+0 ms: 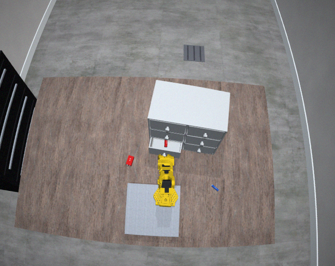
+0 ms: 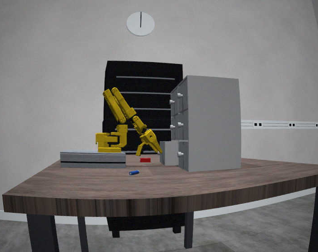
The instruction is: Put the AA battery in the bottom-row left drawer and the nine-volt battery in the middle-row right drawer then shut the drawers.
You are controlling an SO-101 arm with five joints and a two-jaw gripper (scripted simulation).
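Note:
The white chest [image 1: 189, 114] has two columns of three grey drawers. Its bottom left drawer stands pulled out, and it also shows in the side view [image 2: 169, 153]. A red cylinder with a white tip, seemingly the AA battery [image 1: 165, 141], lies inside it. A red block, seemingly the nine-volt battery [image 1: 129, 160], lies on the table left of the chest and shows in the side view [image 2: 145, 159]. My gripper [image 1: 163, 156] points down at the open drawer's knob, with its fingers wide apart [image 2: 149, 153] and holding nothing. One fingertip is at the drawer front.
A small blue cylinder [image 1: 215, 187] [image 2: 134, 172] lies on the table right of my base. My arm stands on a grey mat [image 1: 153, 209]. The other five drawers are shut. A black cabinet [image 1: 6, 120] stands beyond the table's left edge.

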